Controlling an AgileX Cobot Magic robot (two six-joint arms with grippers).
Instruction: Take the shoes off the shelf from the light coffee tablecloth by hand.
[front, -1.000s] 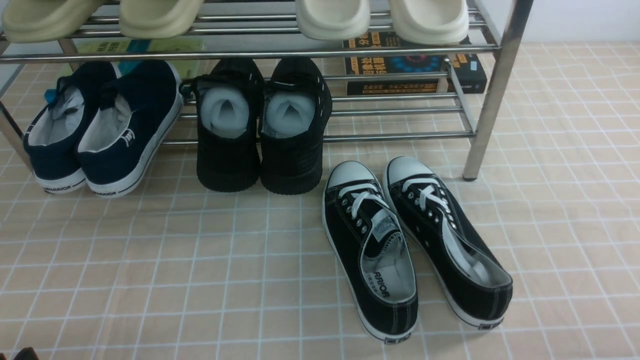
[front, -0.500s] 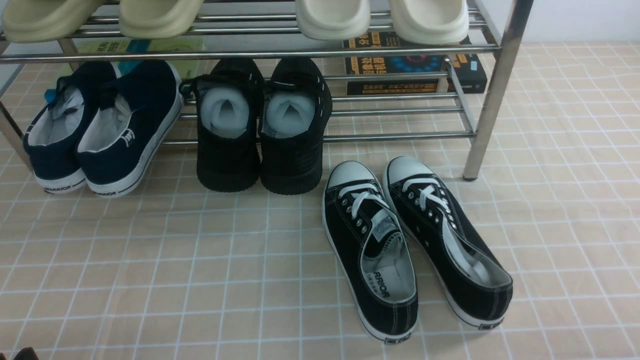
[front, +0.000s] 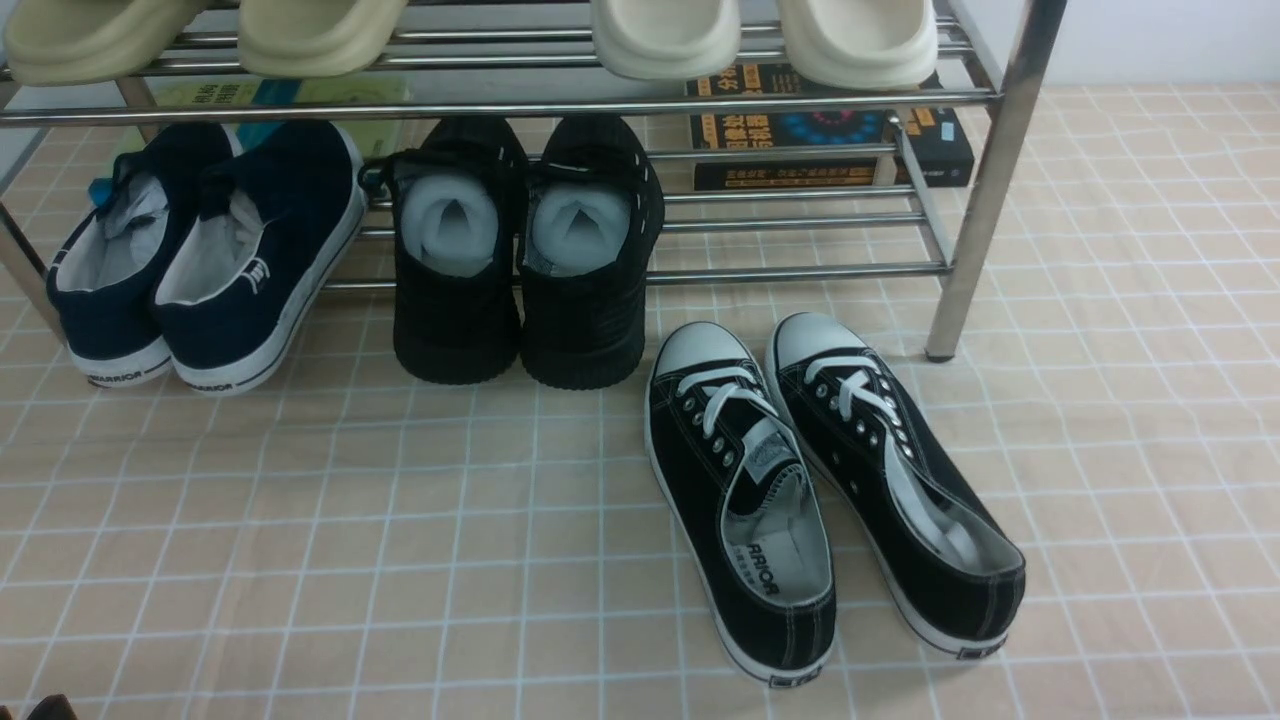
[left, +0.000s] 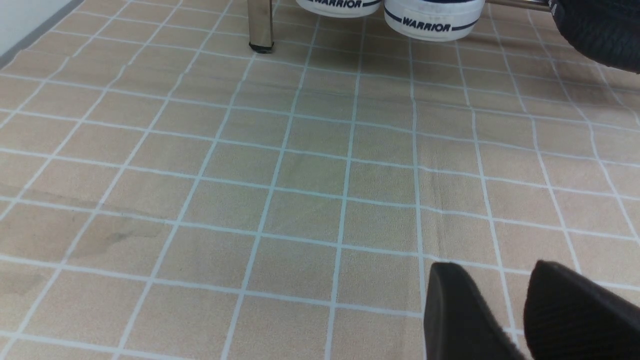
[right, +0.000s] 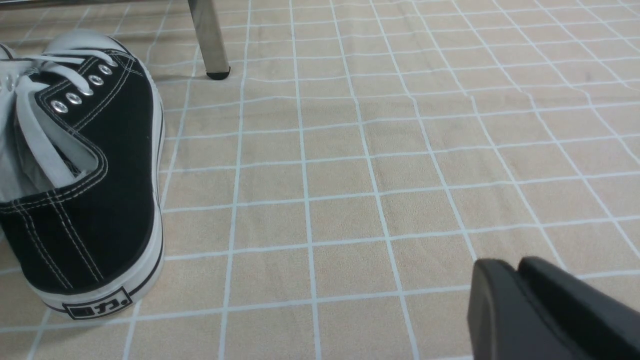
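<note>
The black canvas shoes with white laces stand side by side on the light coffee tablecloth (front: 400, 560), just in front of the chrome shelf (front: 980, 180): one (front: 735, 480) and the other (front: 890, 470), toes toward the shelf. One shoe (right: 90, 200) shows in the right wrist view, near a shelf leg (right: 207, 35). My left gripper (left: 495, 272) hovers over bare cloth with a gap between its fingers, empty. My right gripper (right: 507, 265) is shut and empty, over cloth to the side of the shoe. Only the left gripper's fingertips show in the front view, at the bottom left corner.
Navy slip-ons (front: 210, 250) and an all-black pair stuffed with white paper (front: 520, 250) sit on the shelf's lower tier, heels out. Cream slippers (front: 665, 35) sit on the top tier. Books (front: 830, 130) lie behind the lower bars. Navy heels (left: 432, 17) show in the left wrist view.
</note>
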